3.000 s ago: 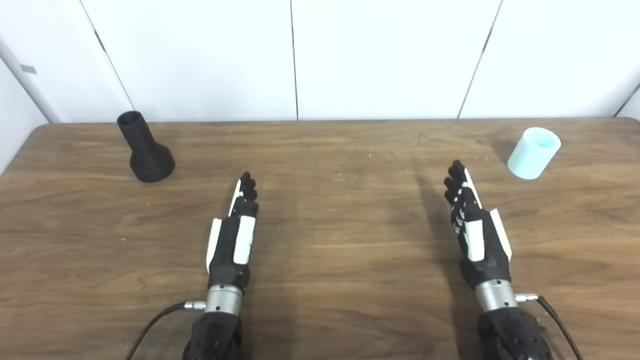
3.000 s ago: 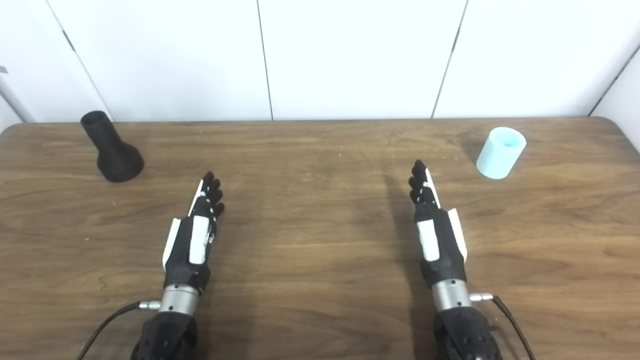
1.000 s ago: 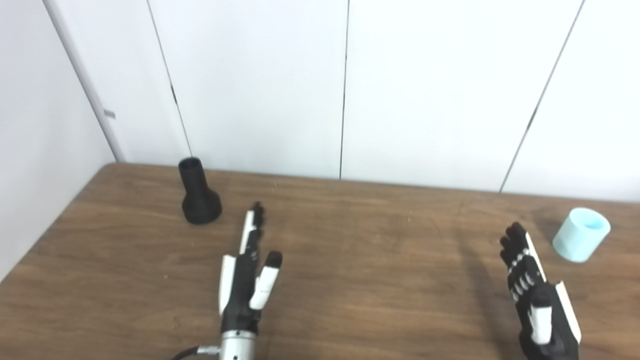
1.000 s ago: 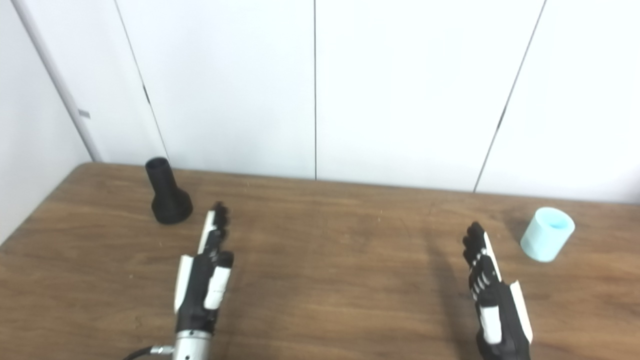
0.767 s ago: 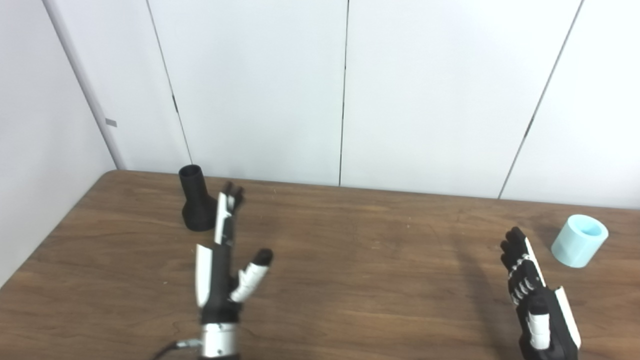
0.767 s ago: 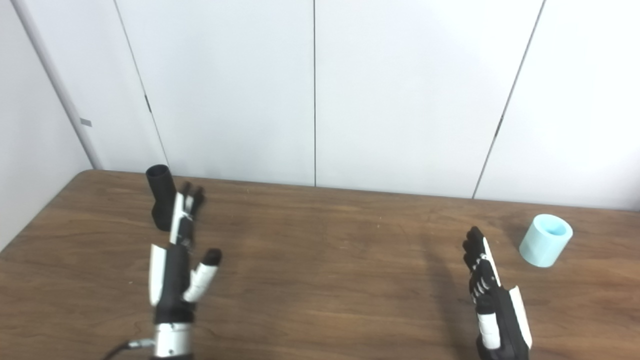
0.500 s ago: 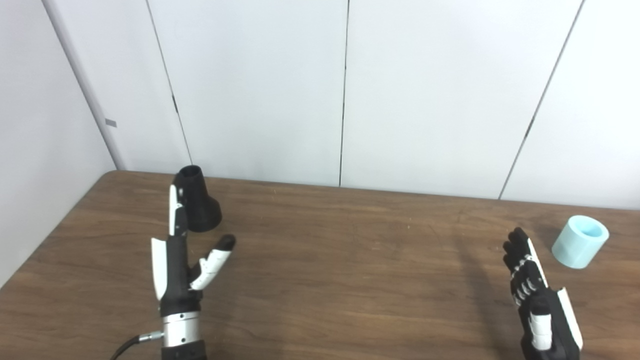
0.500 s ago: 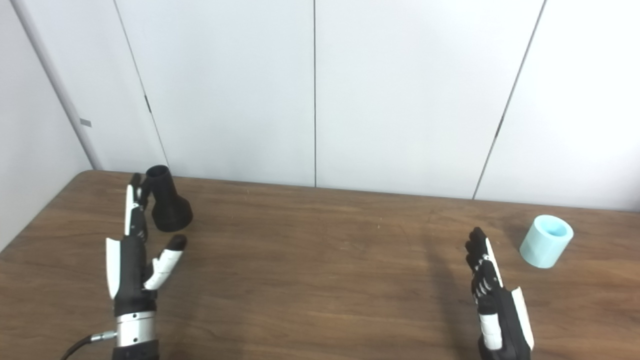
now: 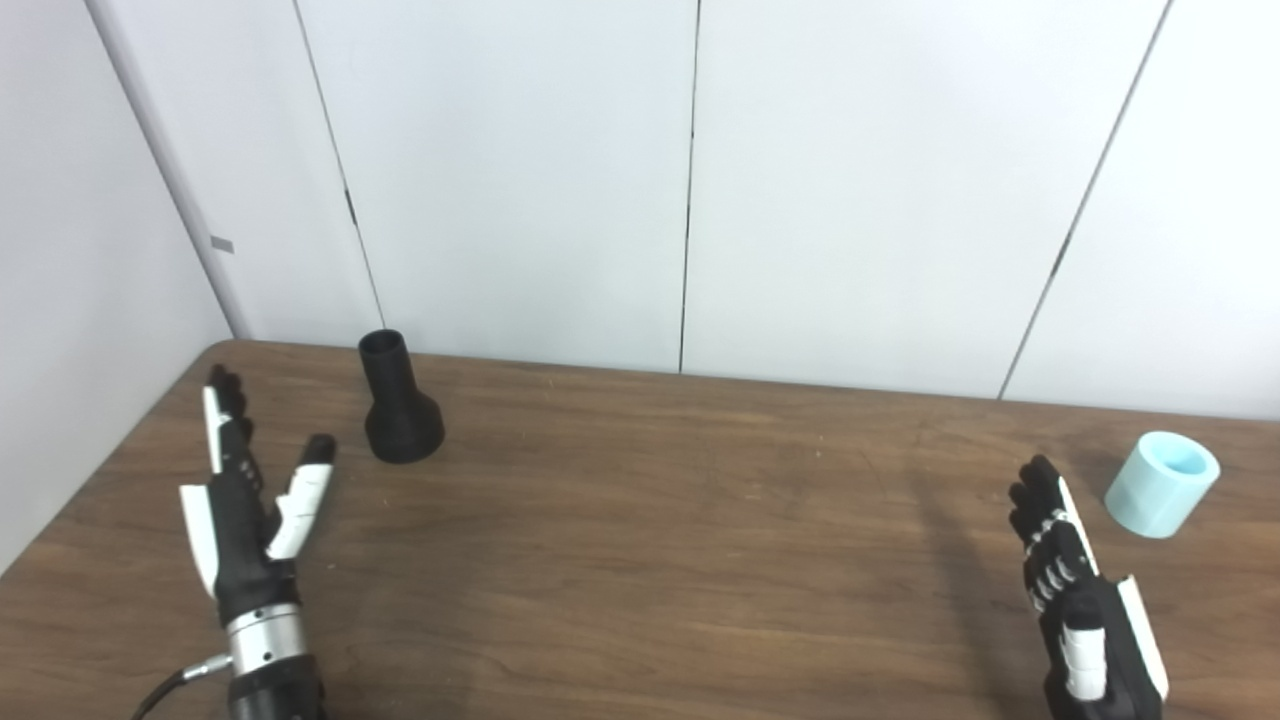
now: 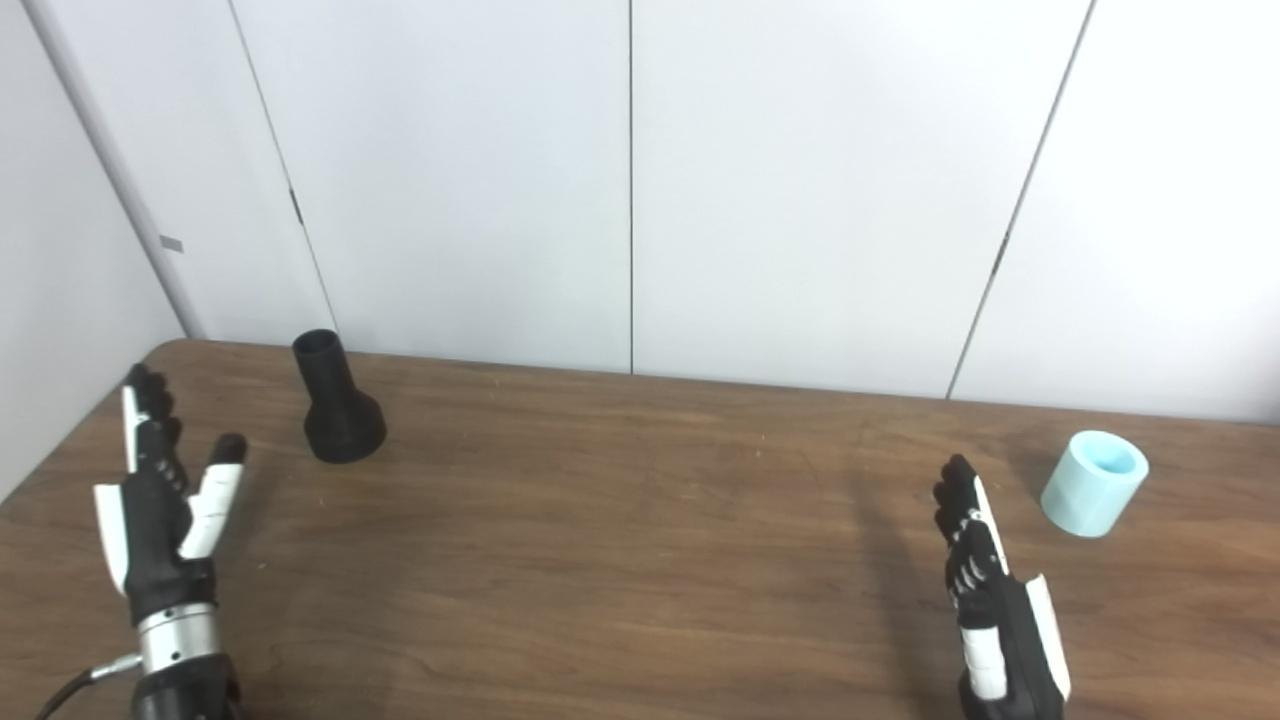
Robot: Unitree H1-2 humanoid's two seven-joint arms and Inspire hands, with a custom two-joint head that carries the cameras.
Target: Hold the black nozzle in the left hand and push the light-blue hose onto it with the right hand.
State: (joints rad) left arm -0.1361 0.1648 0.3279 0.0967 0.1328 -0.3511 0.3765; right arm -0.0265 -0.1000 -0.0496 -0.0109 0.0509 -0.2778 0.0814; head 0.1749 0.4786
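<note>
The black nozzle stands upright on its wide base at the table's far left, narrow mouth up. My left hand is raised to the left of it and nearer to me, open, with the thumb spread toward the nozzle and a clear gap between them. The light-blue hose, a short tube, stands upright at the far right. My right hand is raised and open near the bottom right, its fingertips short of the hose.
The brown wooden table has its left edge close beside my left hand. A white panelled wall runs along the table's far edge just behind the nozzle and the hose.
The camera tilted up early on. My left hand rose, spread its thumb and swung from right of the nozzle across to its left. My right hand stayed put.
</note>
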